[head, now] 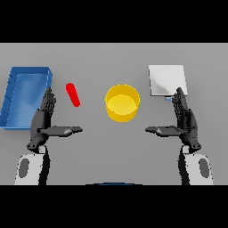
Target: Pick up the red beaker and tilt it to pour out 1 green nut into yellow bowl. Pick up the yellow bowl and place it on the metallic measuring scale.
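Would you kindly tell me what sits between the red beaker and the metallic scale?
In the head view, the yellow bowl sits between the red beaker and the scale.

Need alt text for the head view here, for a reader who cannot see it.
Both hands, left and right, hover open over a grey table, holding nothing. Between them sits a yellow bowl, with a red beaker and blue tray to its left, a metallic scale to its right.

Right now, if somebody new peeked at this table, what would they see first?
Probably the yellow bowl, bright in the middle of the grey table. Next, the small red beaker standing to its left beside the big blue bin, and the metallic measuring scale to its right. The left hand and right hand wait open on either side, holding nothing.
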You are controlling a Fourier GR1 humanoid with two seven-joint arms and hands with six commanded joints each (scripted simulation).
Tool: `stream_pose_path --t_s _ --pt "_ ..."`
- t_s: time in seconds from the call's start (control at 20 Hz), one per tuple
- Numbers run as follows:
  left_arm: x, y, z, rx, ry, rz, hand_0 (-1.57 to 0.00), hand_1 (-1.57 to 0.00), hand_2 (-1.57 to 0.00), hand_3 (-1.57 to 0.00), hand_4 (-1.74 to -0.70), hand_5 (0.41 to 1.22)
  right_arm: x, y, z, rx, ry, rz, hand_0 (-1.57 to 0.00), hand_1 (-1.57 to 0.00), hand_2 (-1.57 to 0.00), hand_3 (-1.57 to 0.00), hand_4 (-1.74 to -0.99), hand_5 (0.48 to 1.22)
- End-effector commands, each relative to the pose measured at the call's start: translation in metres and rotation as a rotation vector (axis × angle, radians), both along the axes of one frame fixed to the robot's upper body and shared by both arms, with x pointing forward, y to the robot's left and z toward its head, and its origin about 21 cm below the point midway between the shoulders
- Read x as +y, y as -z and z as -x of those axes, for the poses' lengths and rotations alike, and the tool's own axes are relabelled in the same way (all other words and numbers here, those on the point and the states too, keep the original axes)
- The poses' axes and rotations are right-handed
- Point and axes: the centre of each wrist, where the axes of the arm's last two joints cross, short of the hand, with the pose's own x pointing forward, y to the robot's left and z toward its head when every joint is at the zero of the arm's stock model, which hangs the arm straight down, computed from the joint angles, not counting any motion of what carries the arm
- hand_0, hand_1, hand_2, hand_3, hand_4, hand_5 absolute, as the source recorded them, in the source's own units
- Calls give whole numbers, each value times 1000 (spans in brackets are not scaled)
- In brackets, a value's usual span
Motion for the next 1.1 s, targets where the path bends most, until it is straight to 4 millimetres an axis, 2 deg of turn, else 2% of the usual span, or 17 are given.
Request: stream_pose_path --t_s 0.0,0.25,0.3,0.4,0.55,0.75,0.9,1.05 --pt "0 0 1 -1 -1 0 1 1 1 1 -1141 660 0 0 0 0 1 0 1 1 1 1 -1071 578" --pt "4 1 9 -5 1 -2 1 1 1 1 -1141 660 2 1 -2 4 -2 -2 1 1 1 1 -1071 578" --pt "6 -6 20 -53 37 -78 1 1 1 1 -1141 660 -1 -4 3 -76 -6 155 1 1 1 1 -1071 578" --pt "3 -15 38 -79 81 -148 1 1 1 1 -1144 660 3 -10 7 -139 -21 299 1 1 1 1 -1066 576" --pt "1 -26 45 -64 100 -191 1 1 1 1 -1136 657 5 -11 18 -168 -35 339 1 1 1 1 -1084 585" --pt "-1 -24 36 -1 114 -206 1 1 1 1 -1137 649 4 -14 21 -162 -65 303 1 1 1 1 -1147 614" --pt "-3 -11 18 49 112 -206 1 1 1 1 -1145 643 5 -18 18 -153 -82 266 1 1 1 1 -1189 626" --pt "-2 -6 -8 56 116 -204 1 1 1 1 -1178 650 4 -18 15 -156 -84 254 1 1 1 1 -1215 628"
